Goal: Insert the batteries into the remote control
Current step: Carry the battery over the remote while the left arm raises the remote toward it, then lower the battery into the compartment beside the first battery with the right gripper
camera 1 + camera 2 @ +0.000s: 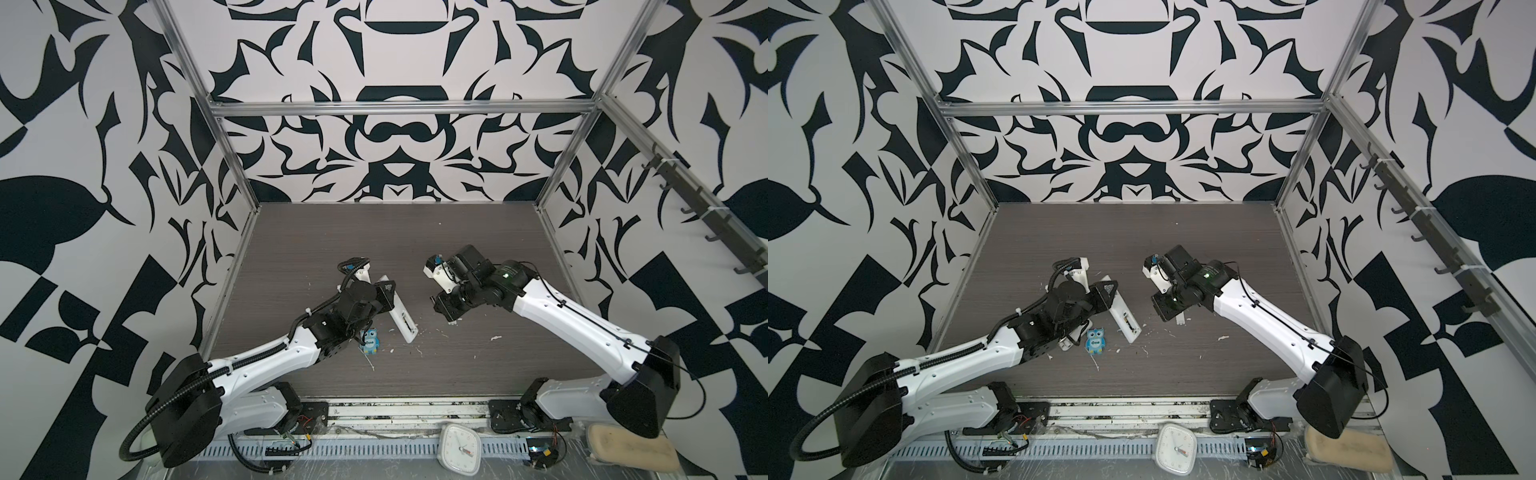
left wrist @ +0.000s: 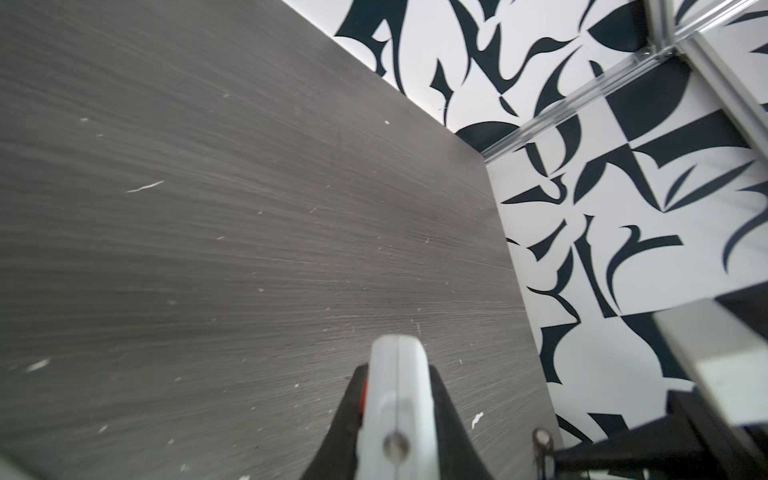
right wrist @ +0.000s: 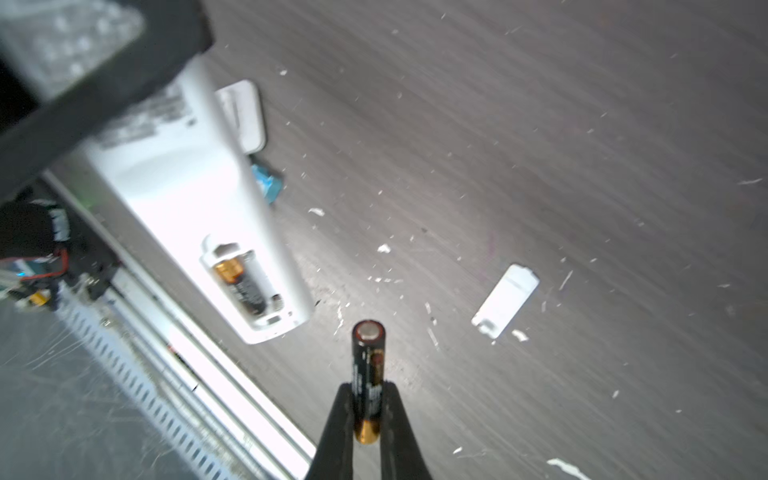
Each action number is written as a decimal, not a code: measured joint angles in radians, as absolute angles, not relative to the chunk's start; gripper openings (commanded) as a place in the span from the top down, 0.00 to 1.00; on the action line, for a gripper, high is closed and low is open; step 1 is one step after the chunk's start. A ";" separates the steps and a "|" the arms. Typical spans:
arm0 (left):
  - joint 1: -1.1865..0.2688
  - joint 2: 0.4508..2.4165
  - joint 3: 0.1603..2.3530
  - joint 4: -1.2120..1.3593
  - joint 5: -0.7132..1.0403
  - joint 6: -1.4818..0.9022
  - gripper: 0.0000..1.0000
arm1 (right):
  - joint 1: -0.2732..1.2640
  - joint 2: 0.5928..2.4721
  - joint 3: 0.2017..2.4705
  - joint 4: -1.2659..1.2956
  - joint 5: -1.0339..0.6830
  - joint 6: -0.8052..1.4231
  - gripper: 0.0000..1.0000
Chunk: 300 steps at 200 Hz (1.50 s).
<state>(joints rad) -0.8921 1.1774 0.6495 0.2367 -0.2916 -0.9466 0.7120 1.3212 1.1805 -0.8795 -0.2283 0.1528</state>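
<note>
Right jaws are pinching a battery (image 3: 368, 361) over the tabletop (image 3: 540, 145) while left jaws are clamping the remote (image 3: 183, 178).

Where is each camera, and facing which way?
Both top views: high over the table's near edge, facing down onto it; both arms show.
Left wrist: behind the left gripper, which clamps the remote control, facing across the table.
Right wrist: behind the right gripper, which holds a battery, facing down at the table.
Shared: right wrist and top views show the remote control's open compartment.

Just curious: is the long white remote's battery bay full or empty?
Half full: one dark, gold-ended battery lies inside the remote; other slot bare.
</note>
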 measured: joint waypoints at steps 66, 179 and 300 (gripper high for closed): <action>-0.850 1.226 0.698 0.295 -0.162 -0.927 1.00 | 0.713 1.365 1.257 -0.978 -0.348 0.095 1.00; -0.812 1.255 0.733 0.297 -0.062 -0.917 1.00 | 0.713 1.425 1.273 -1.028 -0.410 0.067 1.00; -0.805 1.298 0.735 0.352 -0.017 -0.954 1.00 | 0.713 1.493 1.297 -0.990 -0.414 0.102 1.00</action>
<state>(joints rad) -0.8051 1.2976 0.7349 0.3519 -0.0166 -0.9543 0.7128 1.4925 1.2968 -0.9901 -0.4141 0.1020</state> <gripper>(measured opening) 0.212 0.125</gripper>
